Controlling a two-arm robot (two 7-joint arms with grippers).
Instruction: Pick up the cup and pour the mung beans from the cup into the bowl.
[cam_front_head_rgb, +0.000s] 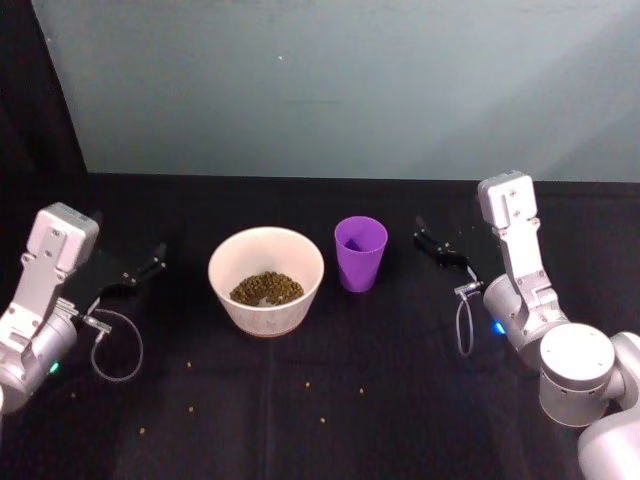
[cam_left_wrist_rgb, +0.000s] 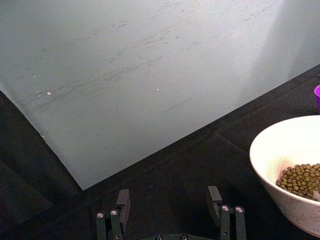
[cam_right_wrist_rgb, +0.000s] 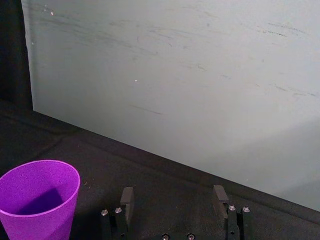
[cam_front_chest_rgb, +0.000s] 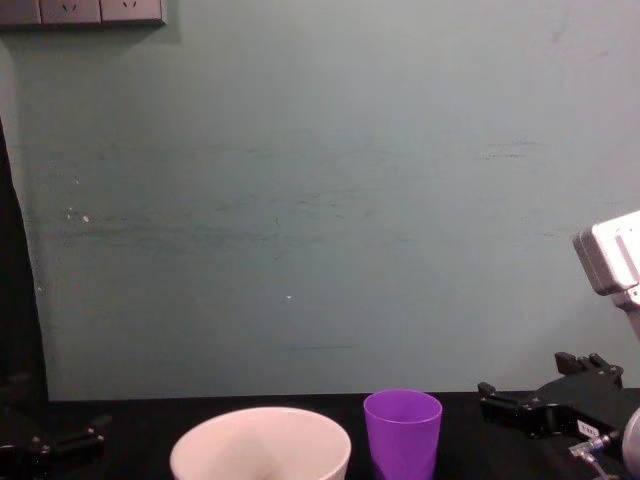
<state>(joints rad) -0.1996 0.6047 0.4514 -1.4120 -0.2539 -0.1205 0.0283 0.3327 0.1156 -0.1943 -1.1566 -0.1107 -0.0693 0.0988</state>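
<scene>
Your small purple plastic cup (cam_front_head_rgb: 360, 252) stands upright on the black table (cam_front_head_rgb: 400, 400), just beside the wide cream-white round bowl (cam_front_head_rgb: 266, 279) on that bowl's right, and looks empty. The tiny dark green mung beans (cam_front_head_rgb: 266, 289) lie heaped in the bowl's bottom, with a few loose grains scattered on the cloth nearer you. The right gripper (cam_front_head_rgb: 437, 246) hangs to the cup's right, fingers spread, grasping nothing. The left gripper (cam_front_head_rgb: 142, 270) sits left of the bowl, likewise parted and empty.

Cup (cam_front_head_rgb: 360, 252) plain purple. Bowl (cam_front_head_rgb: 266, 300) cream-white, unpatterned. Mung beans (cam_front_head_rgb: 266, 289) olive-green. Table cloth (cam_front_head_rgb: 300, 420) black. Wall (cam_front_head_rgb: 350, 90) pale teal.
</scene>
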